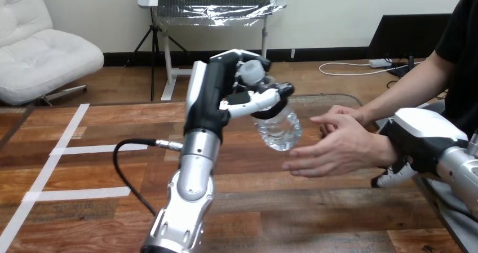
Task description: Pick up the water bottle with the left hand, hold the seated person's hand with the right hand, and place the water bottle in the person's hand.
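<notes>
Water bottle [279,130] in curled left hand [209,95]

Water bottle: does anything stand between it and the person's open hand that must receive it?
Nothing visible does. The water bottle, gripped by the left hand, hangs just left of the person's nearer hand, with only open air between them.

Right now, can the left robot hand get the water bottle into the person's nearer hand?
Probably yes: the left robot hand holds the water bottle raised beside the person's nearer hand, which is open, with nothing between them.
</notes>
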### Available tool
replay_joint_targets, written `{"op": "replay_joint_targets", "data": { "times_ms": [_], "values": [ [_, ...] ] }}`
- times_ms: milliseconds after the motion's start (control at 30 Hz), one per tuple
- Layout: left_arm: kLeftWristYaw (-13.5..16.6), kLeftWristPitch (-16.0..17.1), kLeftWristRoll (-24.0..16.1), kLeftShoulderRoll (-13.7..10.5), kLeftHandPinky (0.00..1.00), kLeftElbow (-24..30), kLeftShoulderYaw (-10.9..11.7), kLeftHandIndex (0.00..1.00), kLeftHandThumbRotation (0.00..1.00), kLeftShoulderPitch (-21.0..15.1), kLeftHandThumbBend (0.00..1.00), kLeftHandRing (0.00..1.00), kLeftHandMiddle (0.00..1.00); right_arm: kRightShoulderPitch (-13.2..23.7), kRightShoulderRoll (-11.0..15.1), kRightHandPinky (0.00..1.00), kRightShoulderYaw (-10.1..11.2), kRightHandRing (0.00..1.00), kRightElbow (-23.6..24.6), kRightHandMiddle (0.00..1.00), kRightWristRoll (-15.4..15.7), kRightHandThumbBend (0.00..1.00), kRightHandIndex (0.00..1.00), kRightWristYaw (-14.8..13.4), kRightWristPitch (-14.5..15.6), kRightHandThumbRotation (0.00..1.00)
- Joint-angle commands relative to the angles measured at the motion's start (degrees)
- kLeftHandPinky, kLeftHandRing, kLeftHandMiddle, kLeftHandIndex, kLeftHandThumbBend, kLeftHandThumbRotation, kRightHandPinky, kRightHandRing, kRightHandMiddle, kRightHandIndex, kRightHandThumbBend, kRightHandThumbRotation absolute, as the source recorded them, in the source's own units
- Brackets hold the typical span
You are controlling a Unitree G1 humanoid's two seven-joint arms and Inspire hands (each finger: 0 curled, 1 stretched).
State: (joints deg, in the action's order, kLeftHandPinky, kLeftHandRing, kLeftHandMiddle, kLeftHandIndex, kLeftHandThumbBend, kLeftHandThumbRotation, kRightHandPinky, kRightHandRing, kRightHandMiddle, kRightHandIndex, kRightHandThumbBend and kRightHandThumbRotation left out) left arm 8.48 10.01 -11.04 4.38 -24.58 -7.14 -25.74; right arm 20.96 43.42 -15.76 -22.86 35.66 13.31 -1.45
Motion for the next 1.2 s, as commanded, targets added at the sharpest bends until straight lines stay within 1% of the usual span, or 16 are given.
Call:
{"op": "replay_joint_targets", "data": {
  "times_ms": [0, 267, 433, 767, 933, 1167],
  "values": [
    [0.19, 0.47, -0.75, 0.82, 0.4, 4.16, -0.6, 0.48, 0.0, -5.41, 0.67, 0.41, 0.44, -0.01, 4.23, 0.16, 3.71, 0.23, 2.48, 0.31, -0.1, 0.71, 0.33, 0.57, 1.29, 0.0],
    [-0.06, -0.08, -1.04, 1.7, 0.4, 4.11, -1.58, 0.47, 0.0, -5.74, 0.66, 0.41, 0.43, -0.79, 4.34, 0.16, 4.29, 0.22, 5.19, 0.3, 0.41, 0.72, 0.33, 1.14, 1.68, 0.0],
    [-0.32, 0.15, -1.13, 2.42, 0.39, 3.84, -2.25, 0.47, 0.0, -5.87, 0.66, 0.41, 0.43, -1.25, 4.35, 0.16, 4.84, 0.22, 7.25, 0.29, 0.24, 0.72, 0.32, 2.08, 2.2, 0.0],
    [-0.75, 0.47, -0.48, 3.91, 0.37, 3.54, -3.53, 0.47, 0.0, -6.15, 0.66, 0.4, 0.43, -1.87, 4.58, 0.16, 5.81, 0.22, 10.16, 0.29, -0.08, 0.73, 0.32, 2.55, 1.38, 0.0],
    [-1.47, 0.96, 0.52, 4.55, 0.36, 3.23, -3.68, 0.47, 0.0, -6.16, 0.65, 0.4, 0.43, -1.98, 4.54, 0.15, 6.24, 0.21, 11.1, 0.28, -0.38, 0.73, 0.31, 2.74, 0.98, 0.0],
    [-2.1, 0.29, 1.13, 5.77, 0.36, 3.52, -3.93, 0.47, 0.0, -5.72, 0.65, 0.4, 0.43, -2.24, 4.68, 0.14, 6.51, 0.2, 12.87, 0.27, 0.3, 0.74, 0.3, 2.71, 1.0, 0.0]
  ]
}}
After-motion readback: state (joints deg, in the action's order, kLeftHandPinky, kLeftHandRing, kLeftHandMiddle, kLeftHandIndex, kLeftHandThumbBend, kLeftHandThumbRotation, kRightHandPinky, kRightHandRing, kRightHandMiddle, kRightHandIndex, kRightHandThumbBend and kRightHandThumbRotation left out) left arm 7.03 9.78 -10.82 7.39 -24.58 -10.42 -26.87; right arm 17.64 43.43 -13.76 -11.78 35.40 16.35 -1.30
